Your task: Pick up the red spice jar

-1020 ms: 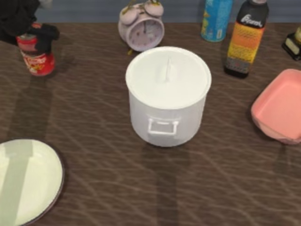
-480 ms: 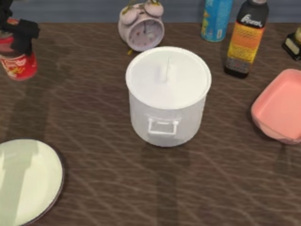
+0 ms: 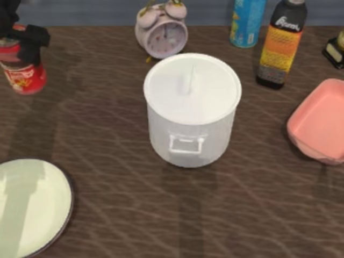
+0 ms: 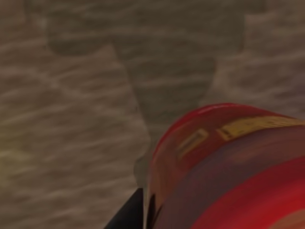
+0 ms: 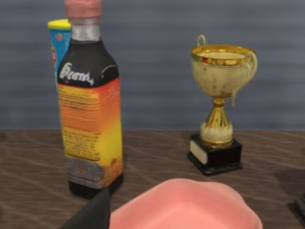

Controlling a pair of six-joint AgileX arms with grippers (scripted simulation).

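Note:
The red spice jar (image 3: 22, 72) hangs at the table's far left back, held above the brown tabletop with its shadow below it. My left gripper (image 3: 21, 38) is shut on its lid end from above. In the left wrist view the red spice jar (image 4: 228, 162) fills the near corner, with one dark finger (image 4: 127, 215) pressed against its side. My right gripper (image 5: 198, 217) is outside the top view. In its wrist view it hovers open short of the pink dish, with one dark fingertip (image 5: 95, 210) showing.
A white lidded pot (image 3: 192, 107) stands mid-table. Along the back are an alarm clock (image 3: 161, 32), a blue can (image 3: 247, 21), a dark orange-labelled bottle (image 3: 280, 43) and a trophy (image 5: 220, 100). A pink dish (image 3: 320, 121) lies at the right, a pale plate (image 3: 29, 207) front left.
The left gripper carried the jar leftward and up off the table over the last second, then drifted slightly back right. Nothing else moved.

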